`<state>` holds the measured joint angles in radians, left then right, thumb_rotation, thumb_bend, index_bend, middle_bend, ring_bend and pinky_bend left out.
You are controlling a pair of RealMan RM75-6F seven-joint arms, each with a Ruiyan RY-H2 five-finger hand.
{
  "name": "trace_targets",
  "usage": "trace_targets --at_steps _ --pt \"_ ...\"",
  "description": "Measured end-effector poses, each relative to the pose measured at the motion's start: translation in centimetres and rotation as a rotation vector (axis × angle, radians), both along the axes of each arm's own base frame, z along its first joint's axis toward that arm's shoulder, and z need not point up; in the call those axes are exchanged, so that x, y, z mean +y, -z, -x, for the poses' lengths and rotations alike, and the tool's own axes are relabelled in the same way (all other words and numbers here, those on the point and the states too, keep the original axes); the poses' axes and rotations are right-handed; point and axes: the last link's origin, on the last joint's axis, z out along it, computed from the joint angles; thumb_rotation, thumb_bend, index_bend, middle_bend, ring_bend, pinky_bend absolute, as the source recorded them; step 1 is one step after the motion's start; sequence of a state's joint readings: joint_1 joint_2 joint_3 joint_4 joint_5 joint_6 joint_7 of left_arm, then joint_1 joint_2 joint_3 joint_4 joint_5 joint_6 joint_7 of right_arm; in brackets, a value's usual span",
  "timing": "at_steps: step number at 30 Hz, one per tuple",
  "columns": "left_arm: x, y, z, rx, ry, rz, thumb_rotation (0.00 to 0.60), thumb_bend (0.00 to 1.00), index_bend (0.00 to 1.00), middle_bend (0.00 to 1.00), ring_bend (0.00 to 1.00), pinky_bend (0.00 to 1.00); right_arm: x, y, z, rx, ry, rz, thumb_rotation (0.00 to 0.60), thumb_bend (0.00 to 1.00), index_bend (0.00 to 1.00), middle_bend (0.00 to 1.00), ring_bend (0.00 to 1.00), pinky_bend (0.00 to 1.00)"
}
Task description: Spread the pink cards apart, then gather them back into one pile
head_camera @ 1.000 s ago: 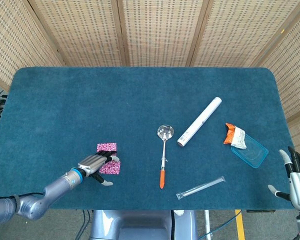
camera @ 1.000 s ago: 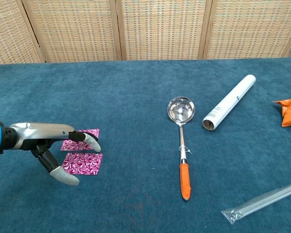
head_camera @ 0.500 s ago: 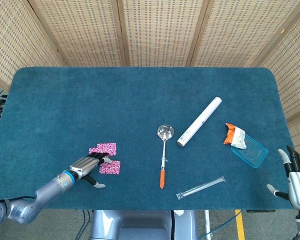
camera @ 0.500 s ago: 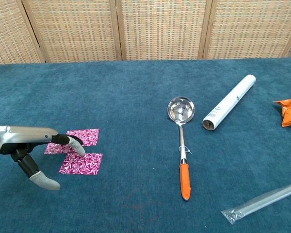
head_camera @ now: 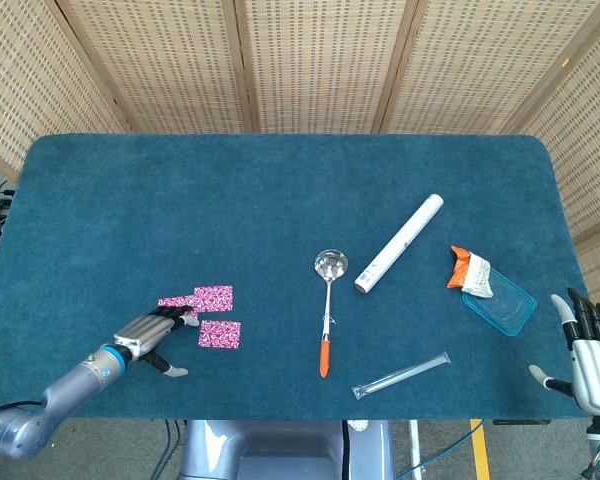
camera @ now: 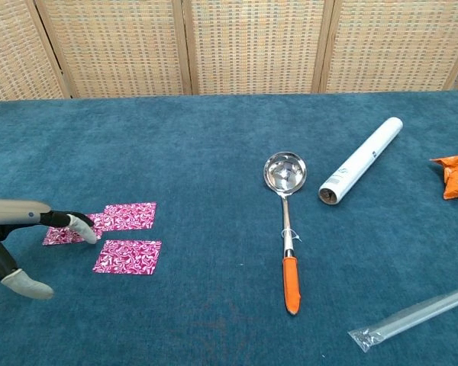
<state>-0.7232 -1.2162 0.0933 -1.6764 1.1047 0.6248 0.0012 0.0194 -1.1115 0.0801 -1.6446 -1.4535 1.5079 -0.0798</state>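
Note:
Three pink patterned cards lie at the table's front left. One card [head_camera: 214, 297] [camera: 128, 216] is farthest back, another [head_camera: 220, 334] [camera: 127, 256] lies nearest the front edge, and a third [head_camera: 175, 302] [camera: 66, 233] pokes out to the left from under the first. My left hand [head_camera: 151, 334] [camera: 19, 237] lies flat with its fingertips pressing on that third card. My right hand [head_camera: 589, 350] hovers past the table's front right corner, fingers spread and holding nothing.
A metal ladle with an orange handle [head_camera: 326, 318] [camera: 287, 229] lies mid-table. A white tube [head_camera: 399, 243] [camera: 361, 161] lies behind it to the right. An orange wrapper [head_camera: 469, 271] and blue container [head_camera: 502, 303] are at the right. A clear plastic sleeve [head_camera: 401, 375] lies near the front edge.
My left hand has slid to the left, dragging a third card out from under the back card. The other two cards stayed put. The right hand barely moved.

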Motion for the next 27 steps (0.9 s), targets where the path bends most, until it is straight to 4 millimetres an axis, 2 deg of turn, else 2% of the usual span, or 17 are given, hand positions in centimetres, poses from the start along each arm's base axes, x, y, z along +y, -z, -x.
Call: trace_targets --at_steps 8,14,19,27 --pt "-0.3 -1.4 1.3 0.019 -0.032 -0.023 0.415 0.00 0.16 0.00 0.00 0.00 -0.1 0.0 -0.1 -0.002 -0.007 0.000 0.600 0.00 0.05 0.00 0.00 0.00" --pt "-0.3 -1.6 1.0 -0.020 -0.042 -0.037 0.415 0.00 0.16 0.00 0.00 0.00 -0.1 0.1 -0.1 -0.004 -0.009 0.000 0.600 0.00 0.05 0.00 0.00 0.00" --pt "-0.3 -1.1 0.3 -0.056 -0.034 -0.024 0.415 0.00 0.16 0.00 0.00 0.00 0.0 -0.1 -0.2 0.000 -0.009 0.003 0.600 0.00 0.05 0.00 0.00 0.00" --pt "0.2 1.1 -0.5 -0.073 -0.015 0.021 0.415 0.00 0.16 0.00 0.00 0.00 0.2 -0.4 -0.2 0.006 -0.003 0.011 0.600 0.00 0.05 0.00 0.00 0.00"
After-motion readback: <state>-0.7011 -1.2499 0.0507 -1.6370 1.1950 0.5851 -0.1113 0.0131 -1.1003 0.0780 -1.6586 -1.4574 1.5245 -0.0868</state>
